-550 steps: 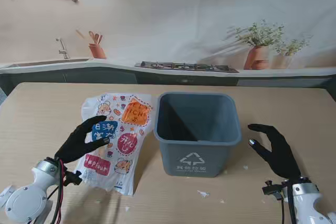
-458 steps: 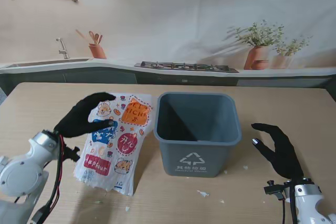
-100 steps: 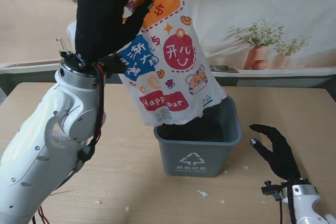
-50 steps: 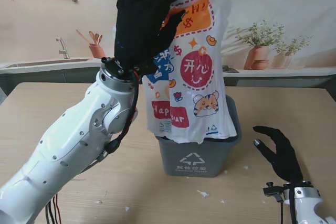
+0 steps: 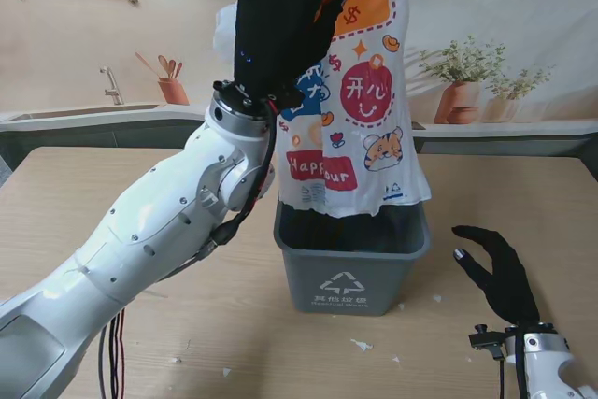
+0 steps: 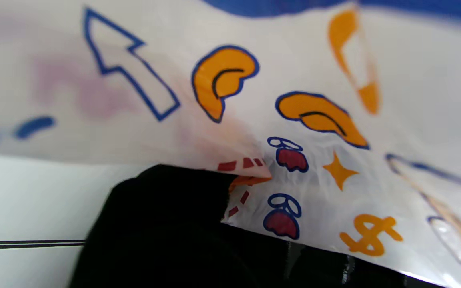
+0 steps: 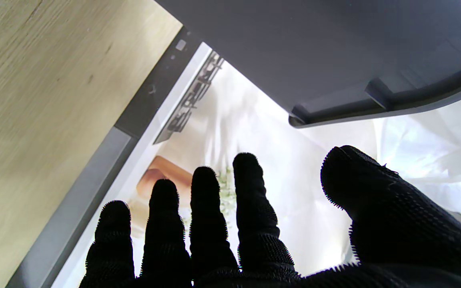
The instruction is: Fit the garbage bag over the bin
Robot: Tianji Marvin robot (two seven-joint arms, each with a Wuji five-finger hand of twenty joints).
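Observation:
My left hand is raised high and shut on the top of the garbage bag, a white plastic bag printed with orange, red and blue cartoons. The bag hangs straight down, its lower edge at the mouth of the grey bin, which stands on the table in front of me. In the left wrist view the bag fills the picture over my black fingers. My right hand is held open above the table to the bin's right, a short gap from it. The right wrist view shows the bin wall beyond my spread fingers.
The wooden table carries a few small white scraps near the bin's front. Behind the table runs a printed kitchen backdrop with a sink, a hob and potted plants. My left arm crosses the table's left half.
My left hand has carried the bag from flat on the table up into the air, then rightward over the bin. The right hand has stayed in place.

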